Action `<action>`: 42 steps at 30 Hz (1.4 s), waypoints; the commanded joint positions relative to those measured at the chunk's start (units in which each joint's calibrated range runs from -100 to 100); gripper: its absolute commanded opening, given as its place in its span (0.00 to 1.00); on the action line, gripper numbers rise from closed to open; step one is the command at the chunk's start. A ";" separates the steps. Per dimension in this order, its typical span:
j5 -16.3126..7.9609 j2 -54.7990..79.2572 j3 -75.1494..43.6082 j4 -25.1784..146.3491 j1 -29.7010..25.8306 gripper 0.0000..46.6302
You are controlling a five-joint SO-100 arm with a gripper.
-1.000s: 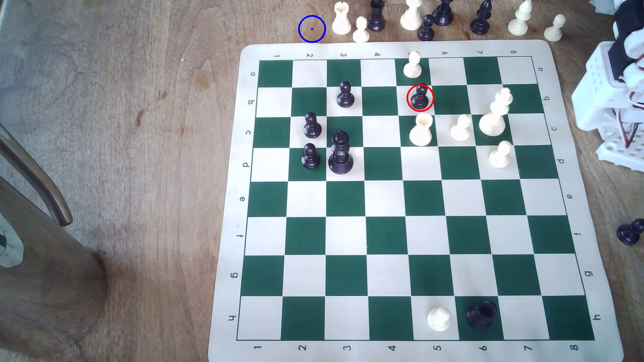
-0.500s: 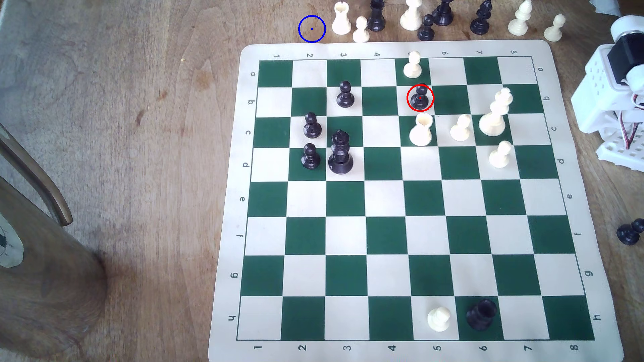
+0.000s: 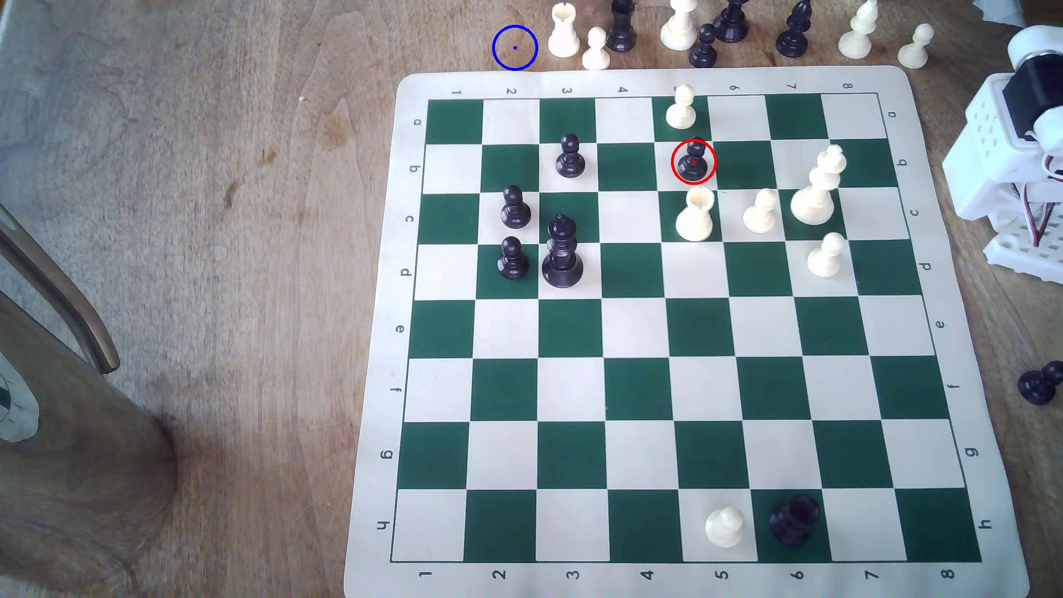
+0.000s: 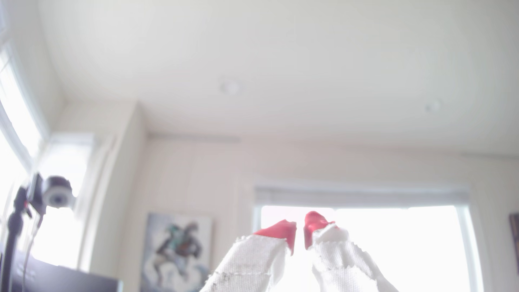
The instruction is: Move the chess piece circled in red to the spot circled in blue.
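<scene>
The red-circled black pawn (image 3: 693, 161) stands upright on a light square in row b of the chess mat (image 3: 377, 402). The blue-circled spot (image 3: 515, 48) is bare wood just beyond the mat's far edge, toward the exterior view's left. My arm's white body (image 3: 1004, 149) sits at the exterior view's right edge, well apart from the pawn. In the wrist view my gripper (image 4: 300, 233) points up at the ceiling. Its red-tipped fingertips (image 4: 280, 228) stand almost together with nothing between them.
A white pawn (image 3: 681, 108) and a white rook (image 3: 695, 215) flank the circled pawn closely. A white rook (image 3: 563, 31) and pawn (image 3: 596, 50) stand just right of the blue circle, heading a row of captured pieces. Black pawns and the king (image 3: 562, 253) occupy the mat's left.
The arm's upper part at the exterior view's right edge has turned, so a white cylinder now shows at the top. No chess piece has moved.
</scene>
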 commanded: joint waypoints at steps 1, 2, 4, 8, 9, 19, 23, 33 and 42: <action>0.10 0.06 -5.20 17.10 2.21 0.00; 0.10 0.06 -6.47 22.01 2.36 0.00; 0.39 0.06 -10.64 38.31 2.68 0.00; -2.44 4.98 -13.99 55.59 0.25 0.00; -2.83 7.02 -13.99 57.97 0.49 0.00; -8.45 38.68 -31.04 77.87 2.05 0.00; -10.26 50.73 -40.01 86.39 3.22 0.00; -13.48 63.30 -39.83 83.85 4.79 0.26; -12.94 74.08 -37.02 82.29 7.13 0.27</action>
